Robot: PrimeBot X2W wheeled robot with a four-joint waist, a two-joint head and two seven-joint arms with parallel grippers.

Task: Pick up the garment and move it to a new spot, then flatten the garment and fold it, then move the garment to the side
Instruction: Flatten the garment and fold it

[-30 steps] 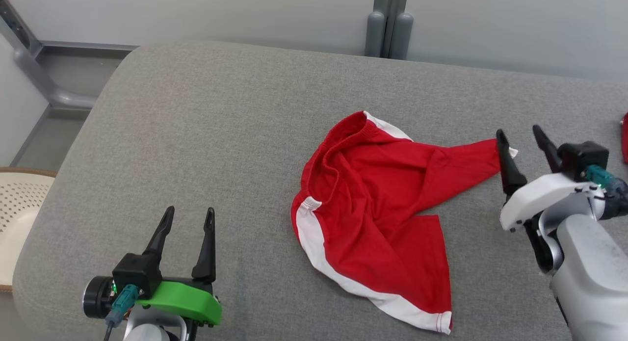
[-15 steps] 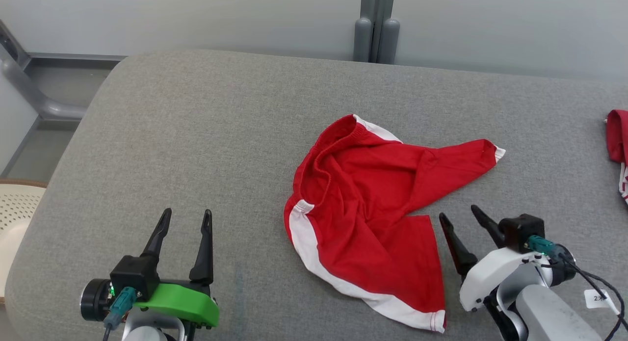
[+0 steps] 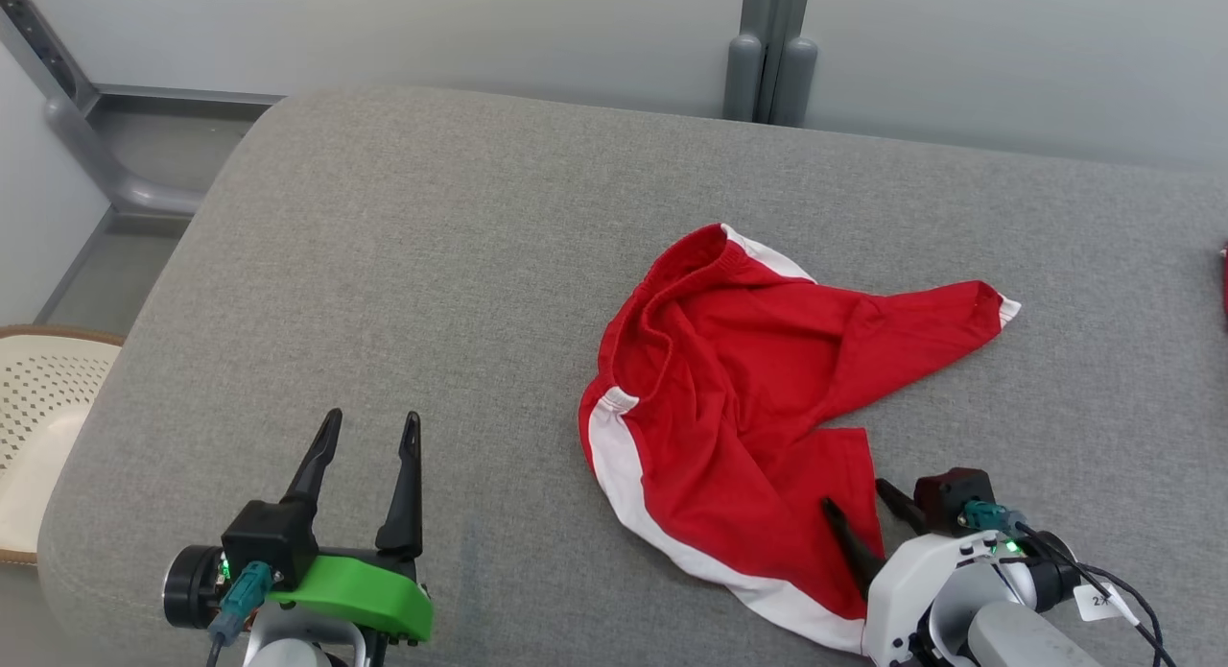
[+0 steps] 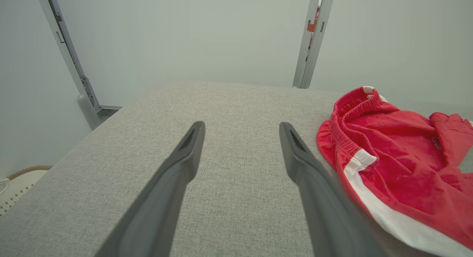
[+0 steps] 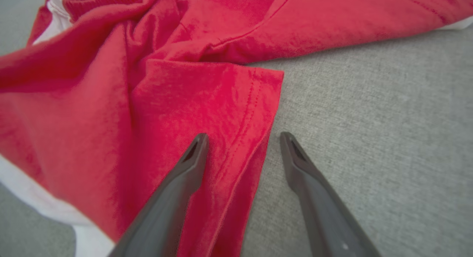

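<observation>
From the head, one red garment (image 3: 748,408) with white stripes lies crumpled right of centre on one grey cushion (image 3: 432,264), with one pale basket (image 3: 38,398) at the left edge. The left gripper (image 3: 372,416) is spread wide and empty, well apart from the garment. The left wrist shows its two fingers over bare cushion, the garment to their right. The right wrist shows the right gripper (image 5: 244,137) spread wide, holding nothing, astride the hem: one finger over cloth, one over cushion.
</observation>
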